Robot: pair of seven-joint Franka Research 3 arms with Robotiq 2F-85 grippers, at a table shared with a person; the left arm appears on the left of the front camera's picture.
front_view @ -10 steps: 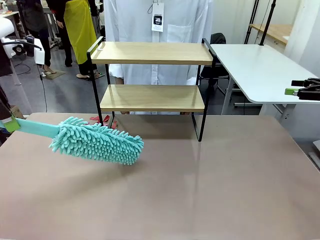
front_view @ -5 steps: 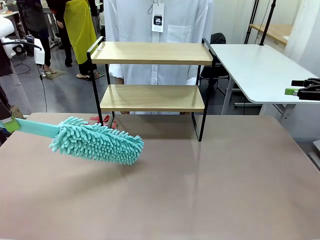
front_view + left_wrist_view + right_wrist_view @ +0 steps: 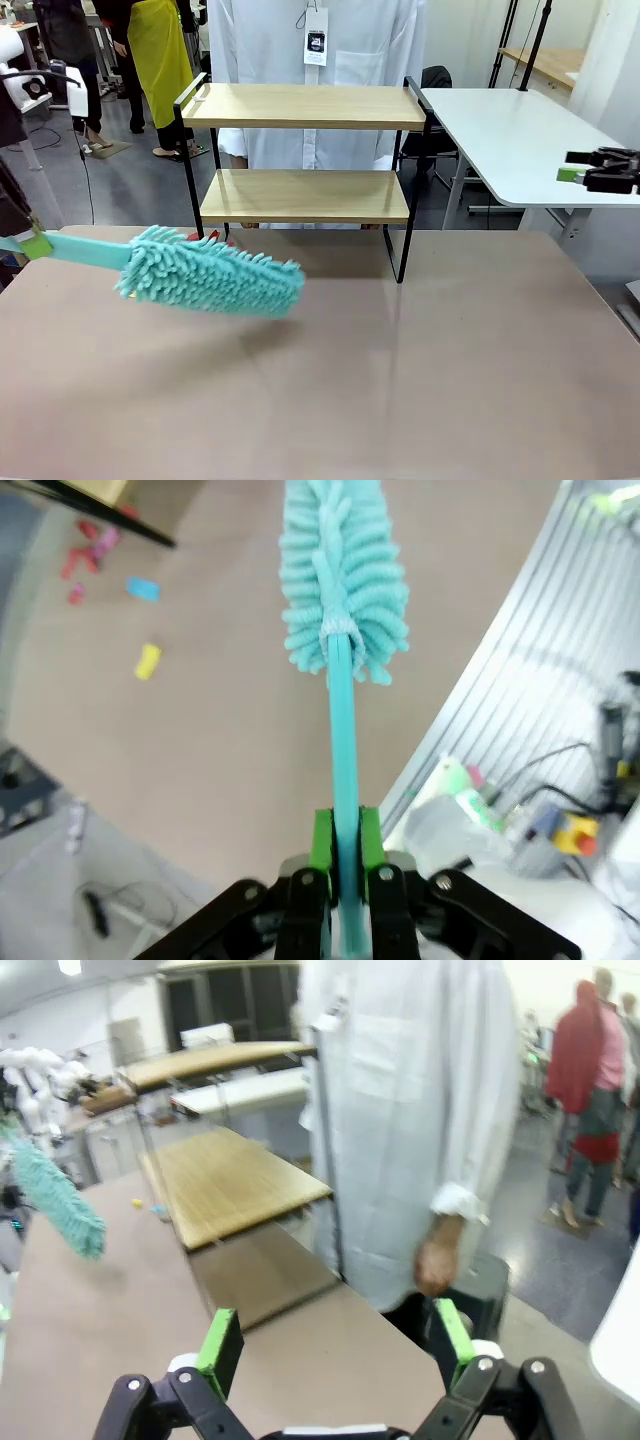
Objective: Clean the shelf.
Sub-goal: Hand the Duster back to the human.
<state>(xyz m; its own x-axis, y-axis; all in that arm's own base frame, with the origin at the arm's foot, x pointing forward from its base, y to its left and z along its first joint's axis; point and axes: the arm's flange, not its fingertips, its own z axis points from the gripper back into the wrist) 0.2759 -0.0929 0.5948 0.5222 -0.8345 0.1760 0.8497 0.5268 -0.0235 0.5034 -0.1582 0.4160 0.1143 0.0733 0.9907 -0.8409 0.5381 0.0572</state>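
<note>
You have the left gripper [image 3: 343, 880] clamped on the turquoise chenille duster's [image 3: 210, 277] handle, left of the bare two-tier wooden shelf with black frame [image 3: 303, 150]; your right gripper [image 3: 330, 1345] hangs wide, holding nothing.

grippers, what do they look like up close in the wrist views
The left gripper has black linked fingers with round silver pivot pins and bright green pads at the tips. The right gripper has the same build: black finger links with silver pins, and green pads on grey tip pieces.
</note>
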